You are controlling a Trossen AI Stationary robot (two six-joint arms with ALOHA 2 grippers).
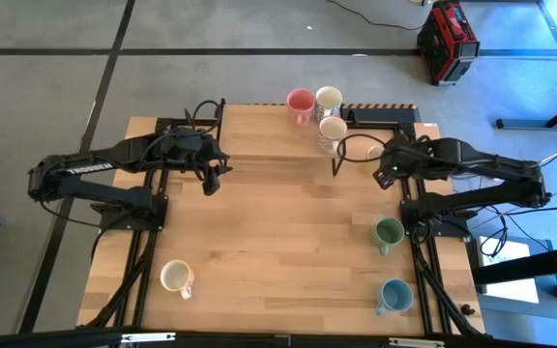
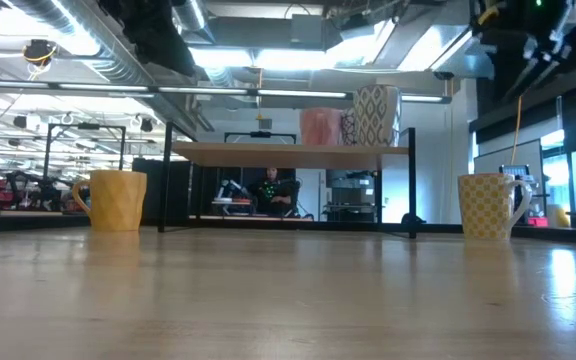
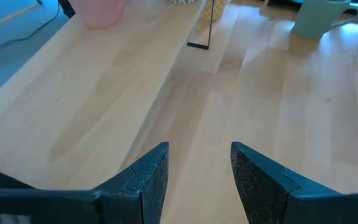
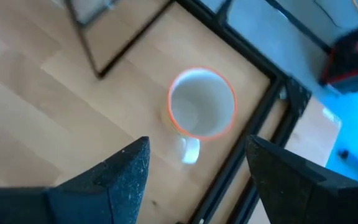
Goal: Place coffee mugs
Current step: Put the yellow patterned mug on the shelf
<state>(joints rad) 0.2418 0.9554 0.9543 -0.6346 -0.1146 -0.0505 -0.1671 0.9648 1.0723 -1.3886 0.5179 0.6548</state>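
Note:
An orange-yellow mug (image 4: 202, 102) with a white inside stands upright on the table by the shelf's right leg (image 1: 375, 152) (image 2: 490, 205). My right gripper (image 4: 197, 142) (image 1: 383, 164) hangs above it, pointing down and open, with its fingers apart over the mug's handle side. A pink mug (image 1: 300, 101), a cream mug (image 1: 329, 98) and a patterned mug (image 1: 333, 130) stand on the raised shelf (image 1: 259, 126). My left gripper (image 3: 199, 148) (image 1: 211, 179) is open and empty over the table in front of the shelf.
A green mug (image 1: 389, 232) (image 3: 322, 17) and a light blue mug (image 1: 393, 295) stand near the table's right edge. A cream-lined mug (image 1: 176, 277) stands near the near left corner. The shelf's thin black legs (image 3: 209, 25) rise from the table. Bare wood lies mid-table.

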